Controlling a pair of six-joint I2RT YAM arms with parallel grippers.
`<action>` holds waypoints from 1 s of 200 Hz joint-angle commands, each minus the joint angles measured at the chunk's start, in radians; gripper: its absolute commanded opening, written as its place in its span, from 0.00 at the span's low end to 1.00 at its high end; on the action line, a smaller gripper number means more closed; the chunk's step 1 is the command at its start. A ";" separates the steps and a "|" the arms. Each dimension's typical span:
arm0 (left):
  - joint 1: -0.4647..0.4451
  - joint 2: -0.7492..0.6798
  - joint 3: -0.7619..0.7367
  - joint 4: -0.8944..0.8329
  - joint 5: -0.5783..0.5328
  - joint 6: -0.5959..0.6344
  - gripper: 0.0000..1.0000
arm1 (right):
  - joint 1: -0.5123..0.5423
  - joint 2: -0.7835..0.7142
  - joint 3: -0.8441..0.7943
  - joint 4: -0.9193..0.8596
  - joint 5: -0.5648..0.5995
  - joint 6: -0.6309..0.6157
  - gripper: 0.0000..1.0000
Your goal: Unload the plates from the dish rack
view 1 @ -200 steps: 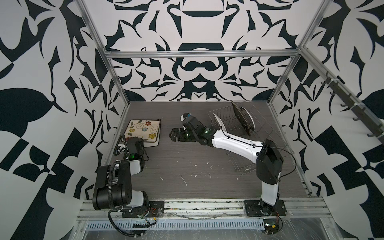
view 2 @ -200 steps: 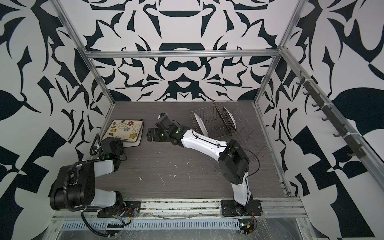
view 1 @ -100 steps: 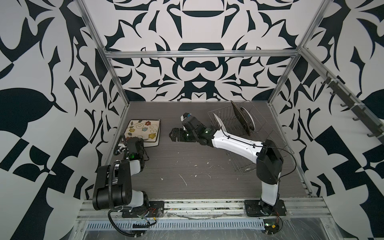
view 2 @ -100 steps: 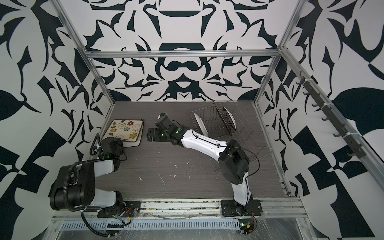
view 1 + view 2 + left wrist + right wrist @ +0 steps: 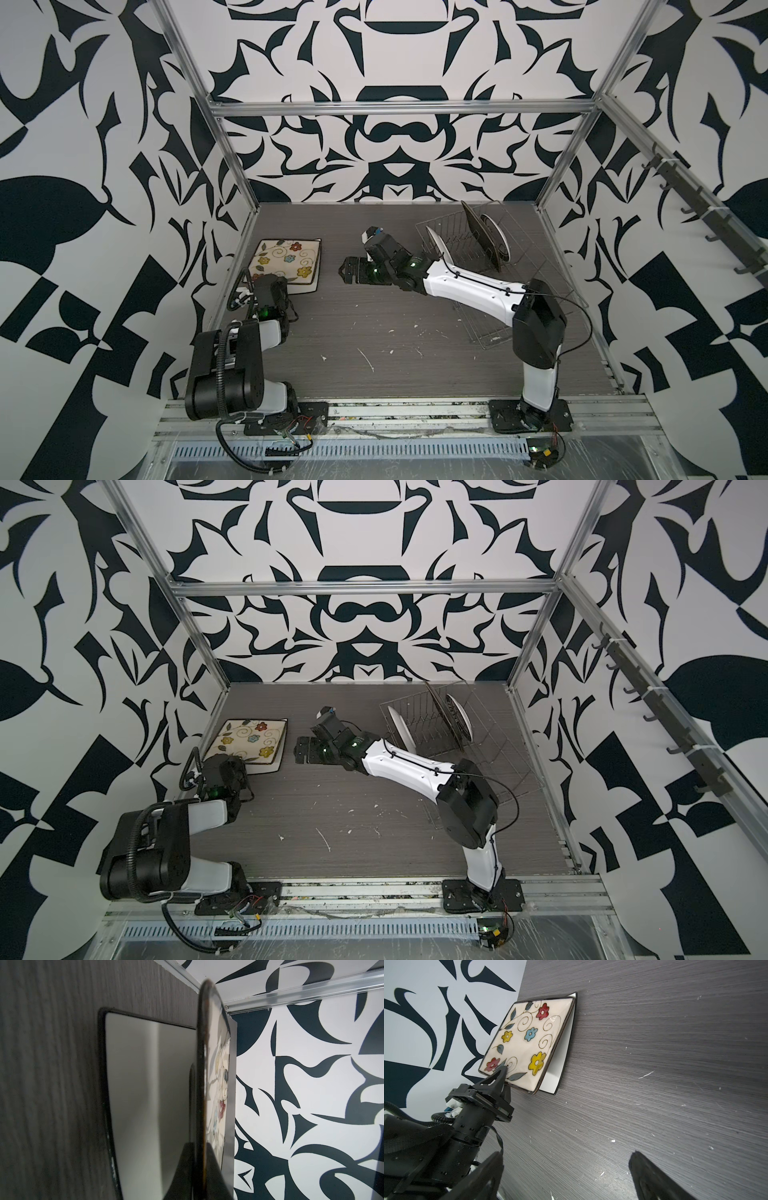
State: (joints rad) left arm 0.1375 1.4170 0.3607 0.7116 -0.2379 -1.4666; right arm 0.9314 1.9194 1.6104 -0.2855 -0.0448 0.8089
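**A:** Two plates are out & three are left, by my count. The flowered plate (image 5: 527, 1043) lies over the white square plate (image 5: 560, 1059) at the far-left corner of the table (image 5: 395, 332), right by the wall.

**B:** What's holding it?

**A:** The left gripper (image 5: 505, 1078) is clamped on the flowered plate's near edge, one finger on top and the other under. I'd call this the stacking step, approx. at set-down. The held edge looks a bit raised off the white one. Can't tell if the far edge rests yet.

**B:** And the other arm?

**A:** The right gripper (image 5: 347, 270) has its jaws wide apart w/ nothing between them. It hovers over bare table, between the stack and the dish rack (image 5: 523, 257). The rack is at back right. A round white plate (image 5: 437, 247) stands at its near-left end. The black square plate (image 5: 478, 232) and the banded round plate (image 5: 496, 241) stand upright further back, close together.

**B:** Next move?

**A:** Prob. the left lets go & backs off w/o dragging the plate sideways. Then the right swings back to the rack, and the round white one is nearest. It needs the jaws over the rim from above, then a straight lift to clear the tines.

**B:** Anything diff vs a sec ago?

**A:** No. Both arms are in the same pose, the plates are in the same spots, and the same three are in the rack. It looks like a pause.
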 commanded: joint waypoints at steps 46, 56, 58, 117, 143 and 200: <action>0.005 -0.047 0.052 0.137 -0.003 -0.023 0.16 | 0.007 -0.043 0.003 0.029 0.006 0.003 0.98; 0.005 -0.049 0.049 0.132 -0.003 -0.023 0.17 | 0.006 -0.043 0.002 0.027 0.006 0.003 0.98; 0.005 -0.050 0.050 0.132 -0.004 -0.023 0.17 | 0.006 -0.043 0.002 0.027 0.006 0.003 0.98; 0.007 -0.067 0.051 0.109 -0.003 -0.021 0.32 | 0.009 -0.046 0.001 0.026 0.008 0.003 0.99; 0.007 -0.087 0.069 0.034 0.003 -0.009 0.51 | 0.011 -0.050 -0.003 0.026 0.011 0.003 0.98; 0.008 -0.130 0.073 -0.038 -0.009 0.010 0.68 | 0.016 -0.050 -0.003 0.026 0.013 0.003 0.98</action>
State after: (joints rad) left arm 0.1421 1.3342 0.3885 0.6376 -0.2356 -1.4685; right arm 0.9386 1.9194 1.6089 -0.2852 -0.0444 0.8093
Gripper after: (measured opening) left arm 0.671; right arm 0.985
